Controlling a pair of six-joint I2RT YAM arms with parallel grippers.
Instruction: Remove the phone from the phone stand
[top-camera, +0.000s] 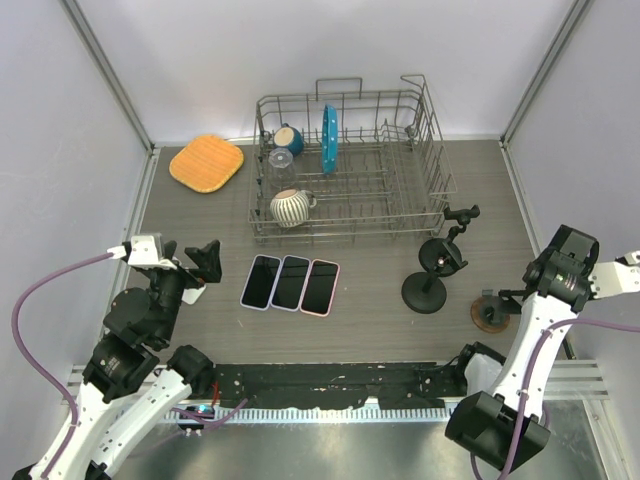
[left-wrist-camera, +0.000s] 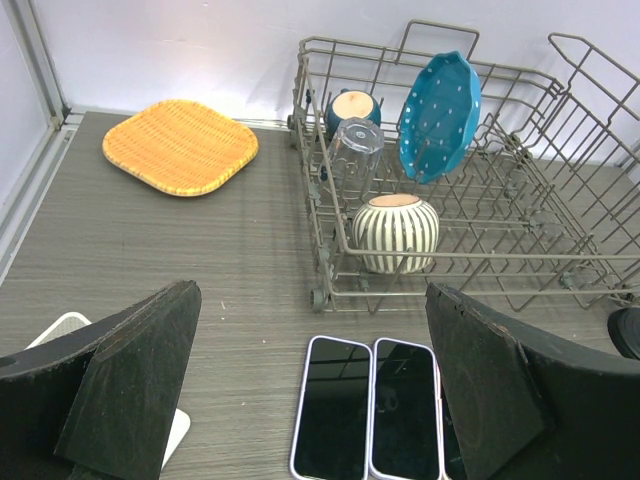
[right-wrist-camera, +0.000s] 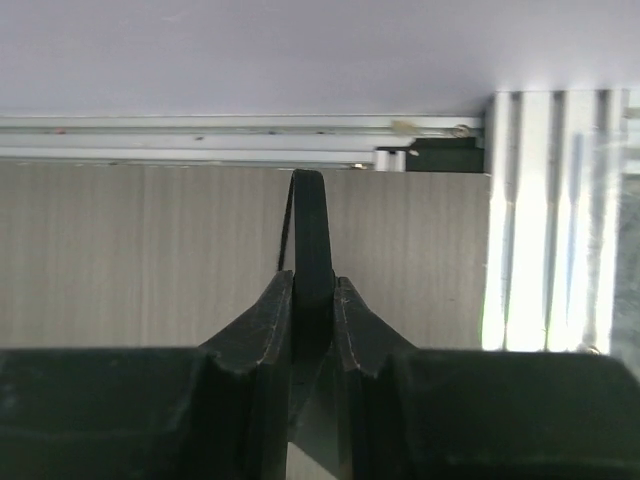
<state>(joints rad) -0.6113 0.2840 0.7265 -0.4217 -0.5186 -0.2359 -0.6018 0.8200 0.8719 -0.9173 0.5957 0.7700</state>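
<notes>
I see three phones lying flat, side by side, on the table in front of the dish rack, left of the phone stand and apart from it. The left end effector hovers wide open near their left side. The right end effector is pinched narrow on a thin dark piece, seen edge-on, which I cannot identify.

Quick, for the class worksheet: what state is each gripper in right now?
Left gripper: open, holding nothing.
Right gripper: shut on a thin dark object; what it is cannot be told.
</notes>
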